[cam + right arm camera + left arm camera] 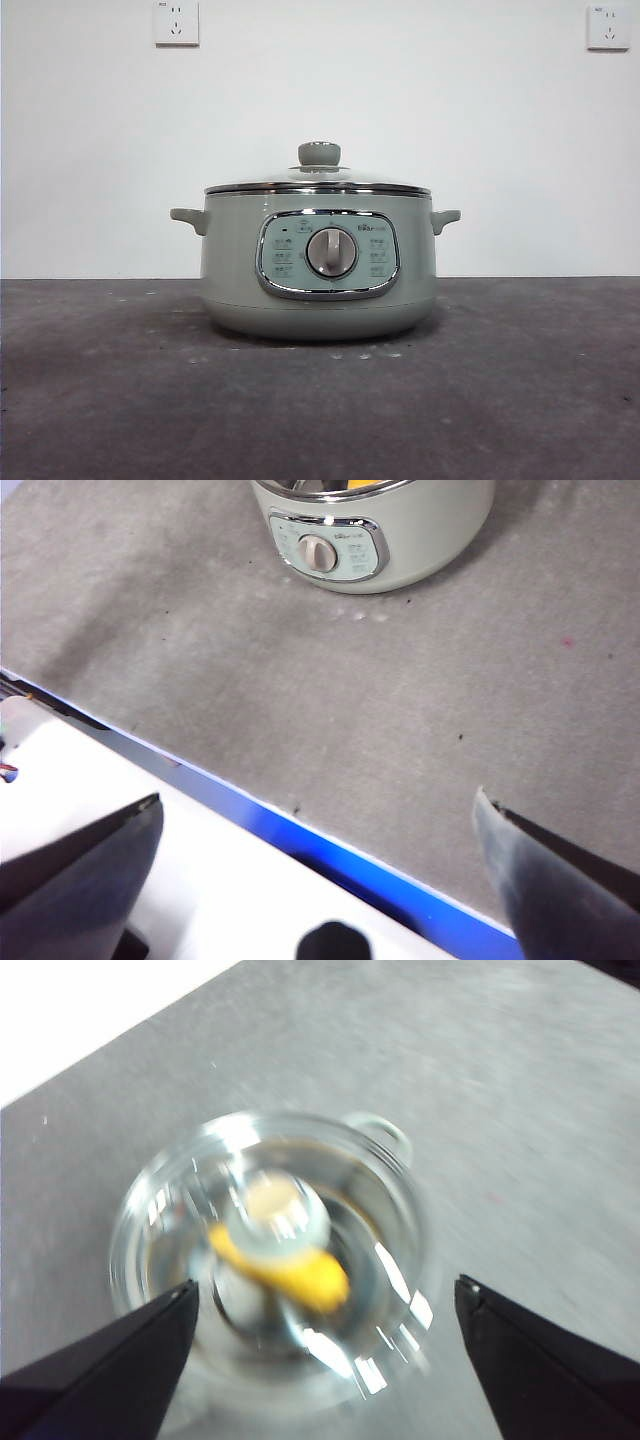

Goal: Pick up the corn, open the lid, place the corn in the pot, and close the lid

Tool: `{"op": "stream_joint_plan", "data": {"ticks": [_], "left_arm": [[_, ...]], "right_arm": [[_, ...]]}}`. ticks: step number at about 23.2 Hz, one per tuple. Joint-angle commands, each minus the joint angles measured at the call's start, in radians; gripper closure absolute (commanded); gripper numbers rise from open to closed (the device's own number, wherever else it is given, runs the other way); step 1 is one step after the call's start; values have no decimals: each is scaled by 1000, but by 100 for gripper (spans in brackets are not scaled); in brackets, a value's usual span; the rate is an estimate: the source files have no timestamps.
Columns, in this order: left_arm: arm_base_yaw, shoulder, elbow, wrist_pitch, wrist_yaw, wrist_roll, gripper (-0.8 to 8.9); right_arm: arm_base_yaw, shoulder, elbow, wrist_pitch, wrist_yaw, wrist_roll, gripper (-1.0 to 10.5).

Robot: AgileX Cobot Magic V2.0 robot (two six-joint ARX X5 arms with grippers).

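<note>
The sage-green pot [318, 270] stands mid-table with the glass lid [318, 182] seated on it, knob [319, 153] up. From above, in the left wrist view, the yellow corn [300, 1278] shows through the lid [170, 1210], lying inside the pot beside the knob [277, 1222]. My left gripper [326, 1284] hangs open above the lid, a jaw on each side, holding nothing. My right gripper [316, 796] is open and empty over the table's near edge, well away from the pot [420, 540]. Neither arm appears in the front view.
Grey tabletop [520, 400] surrounds the pot on all sides. A white wall with two sockets [176, 22] rises behind it. The right wrist view shows the table's blue-edged border [300, 835] and a white surface beyond it.
</note>
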Motion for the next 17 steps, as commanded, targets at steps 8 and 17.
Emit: {"op": "stream_joint_plan", "data": {"ticks": [8,17], "left_arm": [[-18,-137,-10,-253,168,-35,377],[-31,-158,-10,-253,195,-54,426]], "right_arm": [[1,-4,-7,-26,18,-11,414],[1,-4,-7,-26,17,-10,513]]}}
